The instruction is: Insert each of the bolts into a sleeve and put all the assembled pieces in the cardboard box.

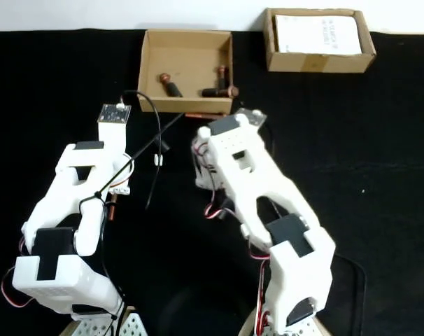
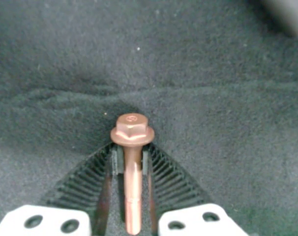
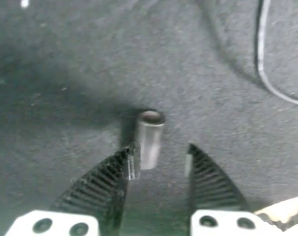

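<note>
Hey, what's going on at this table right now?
Two robot arms are pairing bolts with sleeves. The left gripper is shut on a copper bolt, holding it by the shank just under its head. The right gripper has its fingers open around a sleeve lying on its side on the black mat, not yet gripping it. A few finished pieces already lie in the cardboard box beyond the arms.

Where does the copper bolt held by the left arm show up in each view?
High view: copper bolt pokes out beneath the left arm.
Left wrist view: centre, shank clamped between the fingers.
Right wrist view: a grey sleeve, not the bolt, sits at the open fingers' tips.
Shared landmark: the black cloth.
</note>
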